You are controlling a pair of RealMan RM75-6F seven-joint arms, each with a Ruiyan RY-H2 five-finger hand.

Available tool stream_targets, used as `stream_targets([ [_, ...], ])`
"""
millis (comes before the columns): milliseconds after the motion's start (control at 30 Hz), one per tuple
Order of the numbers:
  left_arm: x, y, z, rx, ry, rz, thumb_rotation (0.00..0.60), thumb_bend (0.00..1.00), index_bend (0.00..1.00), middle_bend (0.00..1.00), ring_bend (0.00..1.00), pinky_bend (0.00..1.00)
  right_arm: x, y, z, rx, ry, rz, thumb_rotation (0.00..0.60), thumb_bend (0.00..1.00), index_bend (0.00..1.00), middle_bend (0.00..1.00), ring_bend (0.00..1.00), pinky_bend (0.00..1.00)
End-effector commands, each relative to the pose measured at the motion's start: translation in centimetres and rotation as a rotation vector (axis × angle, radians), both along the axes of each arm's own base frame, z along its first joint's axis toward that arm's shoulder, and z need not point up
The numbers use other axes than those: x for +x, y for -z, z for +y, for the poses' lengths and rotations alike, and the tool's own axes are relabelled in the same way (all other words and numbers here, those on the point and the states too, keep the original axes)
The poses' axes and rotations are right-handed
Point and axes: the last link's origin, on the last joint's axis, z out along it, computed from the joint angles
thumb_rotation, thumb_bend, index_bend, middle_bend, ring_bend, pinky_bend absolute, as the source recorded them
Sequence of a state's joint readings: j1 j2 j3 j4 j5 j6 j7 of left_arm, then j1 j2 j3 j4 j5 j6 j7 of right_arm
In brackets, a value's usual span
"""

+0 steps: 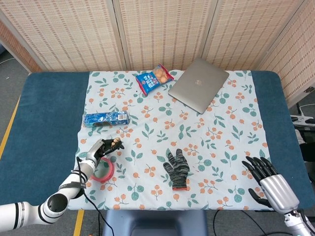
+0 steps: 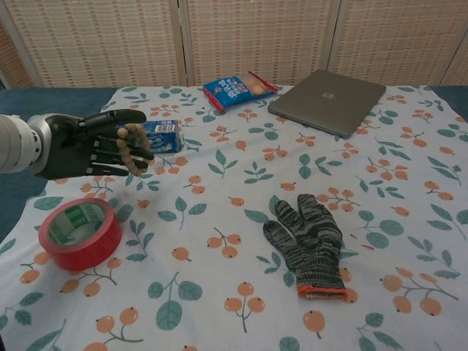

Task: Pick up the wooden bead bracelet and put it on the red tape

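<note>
My left hand (image 2: 91, 145) hovers above the cloth and holds the wooden bead bracelet (image 2: 133, 150) between thumb and fingers; the beads hang at the fingertips. In the head view the same left hand (image 1: 101, 150) and bracelet (image 1: 114, 144) sit just up and right of the red tape. The red tape (image 2: 80, 233) lies flat on the cloth below and left of the hand; head view shows the red tape (image 1: 102, 169) partly under the hand. My right hand (image 1: 275, 186) hovers open at the table's near right edge, away from everything.
A grey knit glove (image 2: 309, 241) lies mid-cloth. A blue box (image 2: 160, 136) sits just behind my left hand. A blue snack bag (image 2: 238, 89) and a closed laptop (image 2: 327, 92) are at the back. The floral cloth (image 2: 241, 183) covers the blue table (image 1: 44, 113).
</note>
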State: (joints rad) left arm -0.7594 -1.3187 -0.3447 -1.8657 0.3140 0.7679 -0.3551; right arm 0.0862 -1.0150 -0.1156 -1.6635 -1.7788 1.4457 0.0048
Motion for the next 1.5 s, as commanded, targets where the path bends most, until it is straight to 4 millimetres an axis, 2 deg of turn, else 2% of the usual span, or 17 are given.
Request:
stream_targets([
  [33,-0.1,-0.1,0.0,-0.004,0.003,0.009,0.402,0.31,0.68,0.47,0.14,0.00,0.0,0.0,0.0,0.001,-0.001,0.000,0.583,0.30,0.00,0.00,0.00,0.00],
  [200,-0.2,-0.2,-0.1,-0.011,0.021,0.039,0.408,0.34,0.69,0.47,0.14,0.00,0.1,0.0,0.0,-0.001,-0.003,-0.005,0.583,0.30,0.00,0.00,0.00,0.00],
  [333,-0.1,-0.2,-0.4,-0.023,0.016,0.029,0.441,0.42,0.70,0.47,0.15,0.00,0.1,0.0,0.1,0.001,-0.008,-0.005,0.583,0.30,0.00,0.00,0.00,0.00],
  [533,-0.1,-0.1,-0.7,-0.031,0.027,0.015,0.411,0.56,0.65,0.44,0.14,0.00,0.2,-0.1,0.2,0.002,-0.010,-0.006,0.584,0.30,0.00,0.00,0.00,0.00],
  [700,-0.1,-0.1,-0.7,-0.028,0.023,-0.011,0.388,0.51,0.62,0.43,0.14,0.00,0.1,-0.1,0.2,0.001,-0.009,-0.006,0.585,0.30,0.00,0.00,0.00,0.00],
  [833,-0.2,0.0,-0.7,-0.026,0.026,-0.014,0.367,0.51,0.61,0.43,0.13,0.00,0.1,-0.1,0.2,0.004,-0.010,-0.004,0.585,0.30,0.00,0.00,0.00,0.00],
  [1033,-0.3,0.0,-0.7,-0.027,0.034,-0.008,0.355,0.68,0.59,0.42,0.13,0.00,0.1,-0.1,0.2,0.004,-0.009,-0.004,0.584,0.30,0.00,0.00,0.00,0.00],
  [1167,-0.3,0.0,-0.7,-0.028,0.029,-0.015,0.353,0.85,0.60,0.42,0.13,0.00,0.2,-0.1,0.2,0.007,-0.010,-0.003,0.585,0.30,0.00,0.00,0.00,0.00],
  [1300,-0.3,0.0,-0.7,-0.028,0.028,-0.017,0.358,0.96,0.60,0.42,0.12,0.00,0.2,-0.1,0.3,0.007,-0.010,-0.003,0.585,0.30,0.00,0.00,0.00,0.00],
  [1367,-0.2,0.0,-0.7,-0.029,0.030,-0.018,0.363,1.00,0.59,0.42,0.12,0.00,0.2,-0.1,0.2,0.005,-0.010,-0.004,0.584,0.30,0.00,0.00,0.00,0.00],
  [1433,-0.2,-0.1,-0.8,-0.034,0.035,-0.019,0.373,1.00,0.58,0.41,0.12,0.00,0.2,-0.1,0.3,0.006,-0.010,-0.004,0.585,0.30,0.00,0.00,0.00,0.00],
  [1500,0.0,0.0,-1.0,-0.049,0.045,-0.020,0.416,1.00,0.56,0.40,0.11,0.00,0.2,-0.2,0.3,0.005,-0.011,-0.006,0.585,0.30,0.00,0.00,0.00,0.00],
])
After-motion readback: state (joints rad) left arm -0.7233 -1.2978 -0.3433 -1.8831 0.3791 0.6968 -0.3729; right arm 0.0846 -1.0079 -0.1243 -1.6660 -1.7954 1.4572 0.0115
